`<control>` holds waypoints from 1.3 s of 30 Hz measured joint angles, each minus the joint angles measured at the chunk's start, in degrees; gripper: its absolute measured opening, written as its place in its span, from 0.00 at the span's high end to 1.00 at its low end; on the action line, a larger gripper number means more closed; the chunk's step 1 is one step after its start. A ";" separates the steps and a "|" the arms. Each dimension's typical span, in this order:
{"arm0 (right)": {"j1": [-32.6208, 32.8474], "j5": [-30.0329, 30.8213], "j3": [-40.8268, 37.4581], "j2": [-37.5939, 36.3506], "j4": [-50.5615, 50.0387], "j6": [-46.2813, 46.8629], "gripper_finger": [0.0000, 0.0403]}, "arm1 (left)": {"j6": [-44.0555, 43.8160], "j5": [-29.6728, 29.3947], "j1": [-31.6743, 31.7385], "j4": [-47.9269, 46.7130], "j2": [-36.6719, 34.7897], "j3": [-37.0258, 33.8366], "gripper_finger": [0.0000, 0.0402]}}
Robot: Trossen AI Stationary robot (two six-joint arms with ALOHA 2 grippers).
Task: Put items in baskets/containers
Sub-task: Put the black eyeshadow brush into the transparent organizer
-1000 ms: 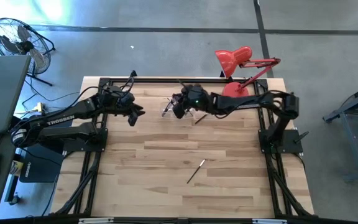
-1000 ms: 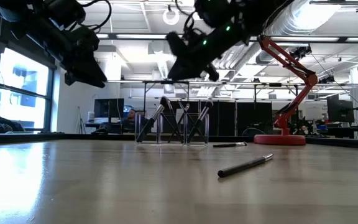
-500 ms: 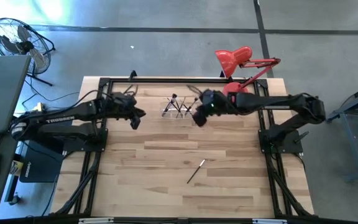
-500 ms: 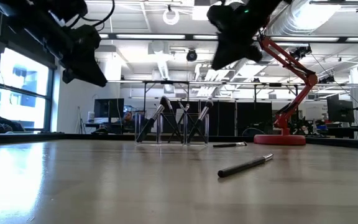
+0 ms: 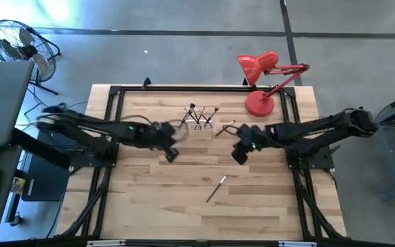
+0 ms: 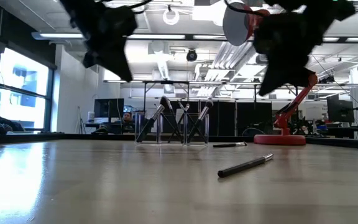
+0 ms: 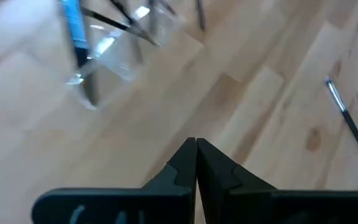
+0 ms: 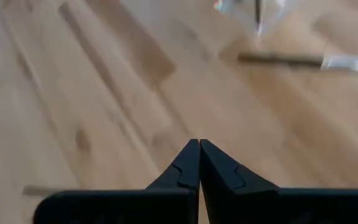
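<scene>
Lamp (image 5: pixel 258 67) red; table (image 5: pixel 184 192) pale wood, striped planks; brushes (image 6: pixel 178 121) dark w/ silvery ferrules; arms black.

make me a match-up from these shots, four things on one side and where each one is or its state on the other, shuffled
Things:
1. clear holder
2. loose brush
3. red desk lamp
4. left gripper

Places or states:
A. lying alone on the middle of the table
B. shut, holding nothing
C. at the table's far right corner
D. at the far middle, with brushes standing in it

Pairs: 1-D, 2-A, 3-C, 4-B
</scene>
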 joint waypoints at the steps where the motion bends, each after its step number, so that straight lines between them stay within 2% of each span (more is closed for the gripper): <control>1: 0.93 -0.37 -1.59 -1.15 0.16 1.05 0.99 | -0.80 -0.04 -1.20 -1.18 3.05 2.66 1.00; 7: 5.97 -0.73 -9.03 -6.55 0.48 5.17 0.99 | -4.47 1.85 -7.13 -7.40 19.47 18.84 1.00; 13: 8.54 -0.15 -13.05 -8.43 0.51 6.52 0.99 | -6.56 4.02 -10.42 -10.88 33.48 35.38 1.00; 20: 10.78 -0.35 -13.70 -8.54 0.56 5.59 0.99 | -6.72 7.28 -10.33 -14.97 44.61 50.93 0.98; 24: 12.16 -0.34 -13.70 -8.54 0.53 5.53 1.00 | -5.55 7.50 -10.40 -13.74 47.91 55.51 0.92; 32: 14.38 -0.37 -13.70 -8.54 0.64 5.54 0.99 | -6.97 6.34 -10.13 -13.96 50.61 55.75 0.78; 34: 14.74 -0.37 -13.70 -8.54 0.63 5.53 0.99 | -7.01 6.36 -10.11 -13.15 51.44 55.58 0.76; 36: 14.81 -0.70 -13.70 -8.54 0.53 5.55 1.00 | -6.99 7.32 -10.01 -8.13 53.01 56.23 0.75; 39: 14.79 -1.02 -13.70 -8.54 0.47 5.79 1.00 | -6.59 7.80 -10.34 -8.85 53.67 55.55 0.75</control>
